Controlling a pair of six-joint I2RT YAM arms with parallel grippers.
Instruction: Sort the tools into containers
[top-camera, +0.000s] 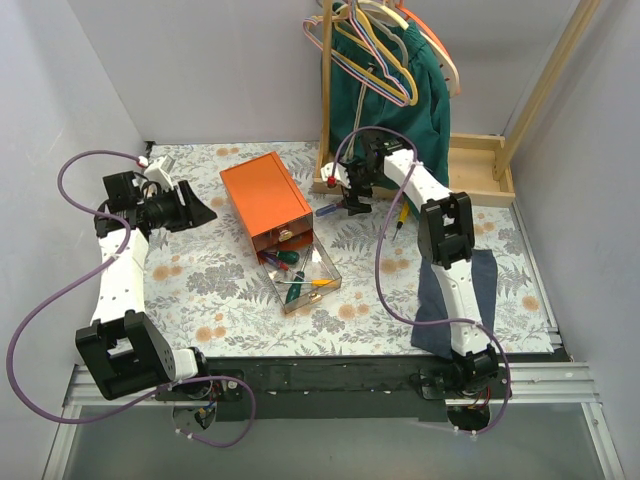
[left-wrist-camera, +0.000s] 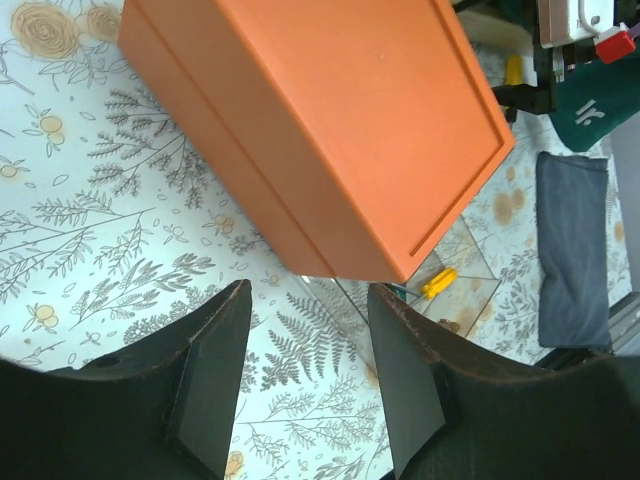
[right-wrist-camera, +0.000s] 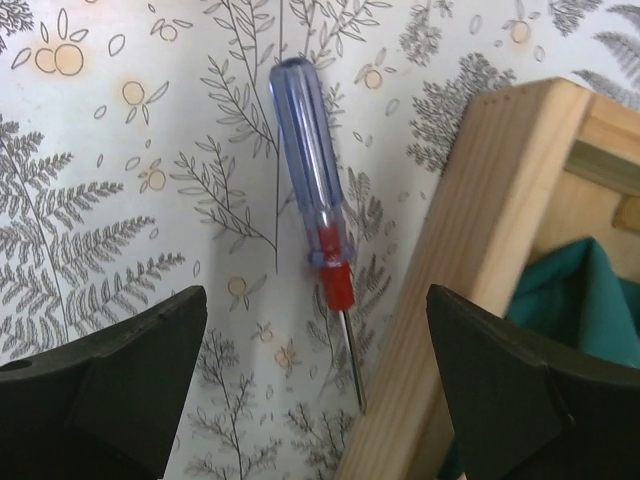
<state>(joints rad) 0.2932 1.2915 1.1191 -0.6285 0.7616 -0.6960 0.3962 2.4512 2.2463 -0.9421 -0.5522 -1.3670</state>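
Note:
The orange cabinet (top-camera: 265, 200) stands left of centre; it fills the left wrist view (left-wrist-camera: 330, 130). Its clear drawer (top-camera: 322, 262) is pulled out toward me and holds green, red and yellow screwdrivers (top-camera: 292, 260). A blue-handled screwdriver (right-wrist-camera: 308, 170) with a red collar lies on the floral cloth beside the wooden rack base (right-wrist-camera: 470, 260); it also shows in the top view (top-camera: 326, 210). My right gripper (right-wrist-camera: 315, 300) hovers over it, open and empty. My left gripper (left-wrist-camera: 305, 310) is open and empty, left of the cabinet. A yellow screwdriver (left-wrist-camera: 437, 283) shows in the drawer.
A wooden rack (top-camera: 480, 170) with coloured hangers (top-camera: 380, 45) and a green garment (top-camera: 400, 100) stands at the back right. A yellow-handled screwdriver (top-camera: 401, 213) lies by my right arm. A dark blue cloth (top-camera: 455, 300) lies at the front right.

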